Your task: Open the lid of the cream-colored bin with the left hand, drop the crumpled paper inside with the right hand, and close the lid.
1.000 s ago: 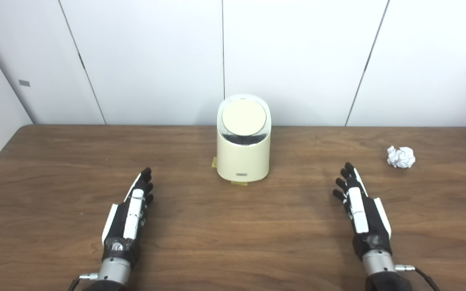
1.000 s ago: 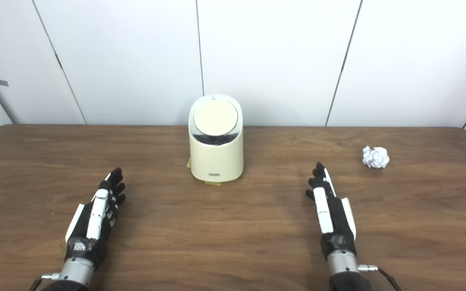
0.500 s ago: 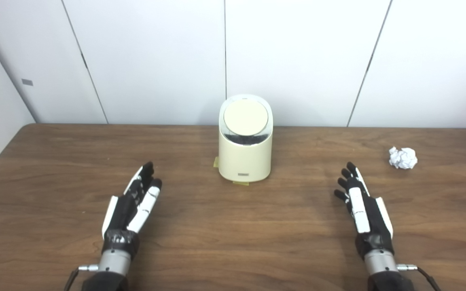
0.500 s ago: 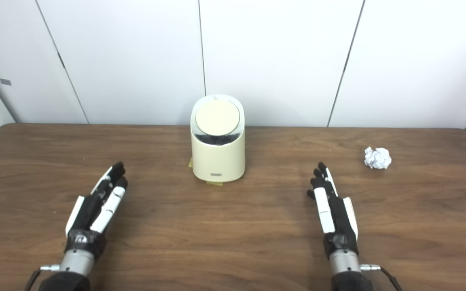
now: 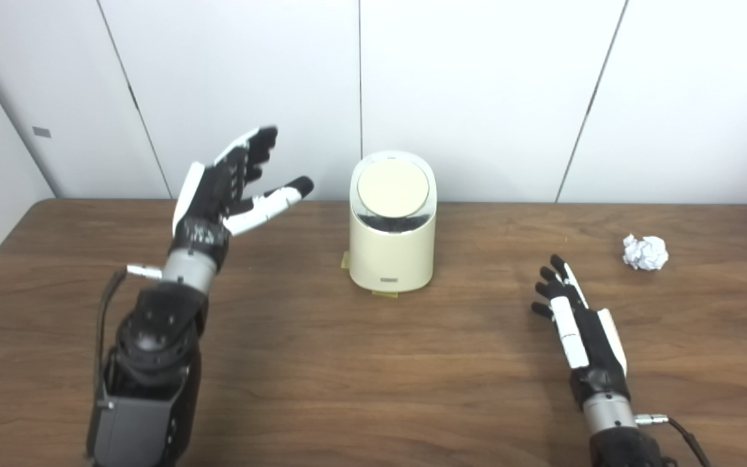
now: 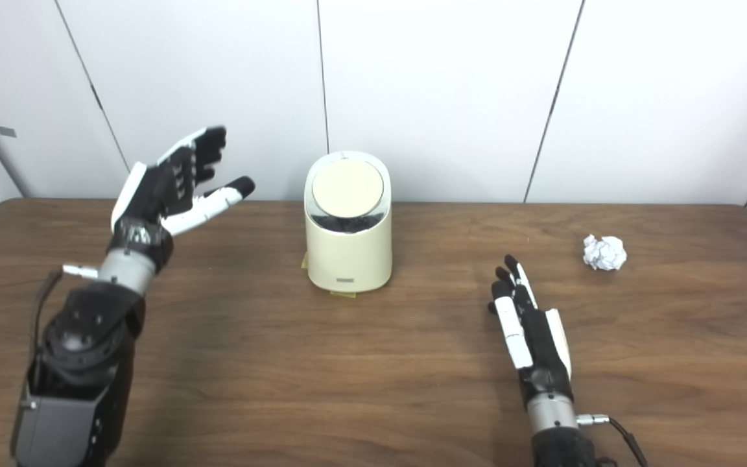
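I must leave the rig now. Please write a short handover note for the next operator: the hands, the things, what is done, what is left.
Left hand: open, raised in the air to the left of the cream bin, not touching it.
Right hand: open, low over the table, holding nothing.
Lid: closed.
Crumpled paper: on the table, far right, beyond the right hand.
Done: nothing yet.
Left: open the lid, drop the paper in, close the lid.

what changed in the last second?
The left robot hand rose off the table and swung up toward the cream-colored bin, fingers spread, holding nothing and not yet touching the lid. The right robot hand stayed low and open, barely shifted. The lid stayed shut, and the crumpled paper stayed put at the far right.
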You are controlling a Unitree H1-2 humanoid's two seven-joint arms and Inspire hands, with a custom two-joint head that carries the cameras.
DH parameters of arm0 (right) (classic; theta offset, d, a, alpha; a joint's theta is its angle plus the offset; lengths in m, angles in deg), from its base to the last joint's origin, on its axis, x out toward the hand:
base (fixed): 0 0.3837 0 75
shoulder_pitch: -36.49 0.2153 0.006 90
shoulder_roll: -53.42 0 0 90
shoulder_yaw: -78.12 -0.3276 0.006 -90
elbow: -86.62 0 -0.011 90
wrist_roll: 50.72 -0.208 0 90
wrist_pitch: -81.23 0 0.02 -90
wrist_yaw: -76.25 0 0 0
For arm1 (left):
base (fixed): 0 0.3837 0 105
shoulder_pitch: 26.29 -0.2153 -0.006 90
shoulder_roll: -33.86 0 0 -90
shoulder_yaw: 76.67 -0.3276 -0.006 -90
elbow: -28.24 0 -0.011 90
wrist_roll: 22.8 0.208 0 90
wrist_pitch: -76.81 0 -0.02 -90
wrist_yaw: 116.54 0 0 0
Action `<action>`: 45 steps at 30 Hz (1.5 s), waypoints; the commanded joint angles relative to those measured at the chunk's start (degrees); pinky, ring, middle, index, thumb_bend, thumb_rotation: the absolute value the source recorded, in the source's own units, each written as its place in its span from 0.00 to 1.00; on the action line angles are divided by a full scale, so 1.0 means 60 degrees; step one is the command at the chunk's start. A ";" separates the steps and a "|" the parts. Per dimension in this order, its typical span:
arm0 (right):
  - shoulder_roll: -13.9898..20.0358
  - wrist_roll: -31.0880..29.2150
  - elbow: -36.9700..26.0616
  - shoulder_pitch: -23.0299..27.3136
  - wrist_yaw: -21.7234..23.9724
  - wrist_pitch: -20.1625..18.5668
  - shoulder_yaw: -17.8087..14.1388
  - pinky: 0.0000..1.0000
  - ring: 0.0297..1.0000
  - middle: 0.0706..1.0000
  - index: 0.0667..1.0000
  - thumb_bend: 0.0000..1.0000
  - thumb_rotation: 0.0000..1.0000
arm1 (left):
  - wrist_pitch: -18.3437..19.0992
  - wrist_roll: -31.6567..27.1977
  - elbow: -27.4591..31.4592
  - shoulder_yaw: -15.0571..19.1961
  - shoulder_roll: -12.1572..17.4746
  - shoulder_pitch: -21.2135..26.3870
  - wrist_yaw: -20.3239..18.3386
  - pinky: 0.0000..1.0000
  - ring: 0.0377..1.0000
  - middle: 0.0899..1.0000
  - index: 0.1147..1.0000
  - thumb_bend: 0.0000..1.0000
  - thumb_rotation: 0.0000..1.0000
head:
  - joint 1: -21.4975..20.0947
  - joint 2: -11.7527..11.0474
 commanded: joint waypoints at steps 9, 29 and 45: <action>-0.0136 0.0079 -0.0144 0.0261 0.0022 0.0105 0.0239 0.82 0.90 0.93 0.96 0.51 1.00 | 0.0040 0.1882 -0.1664 -0.0366 -0.0117 0.2332 -0.2130 0.90 0.93 0.92 0.94 0.91 0.05 | 0.0008 0.0018; -0.0313 0.0653 -0.0044 0.0258 -0.0240 0.0125 0.0541 0.81 0.89 0.92 0.96 0.55 1.00 | -0.0019 0.4602 -0.4454 -0.2041 -0.0189 0.4910 -0.3308 0.87 0.97 0.97 0.94 0.90 0.00 | -0.0090 -0.0028; -0.0548 0.0657 -0.0264 0.0281 -0.0405 0.0075 0.0488 0.83 0.89 0.91 0.99 0.57 1.00 | -0.1133 0.4552 -0.6018 -0.3236 -0.0254 0.5280 -0.2041 0.82 0.93 0.93 0.92 0.91 0.00 | -0.0228 0.0100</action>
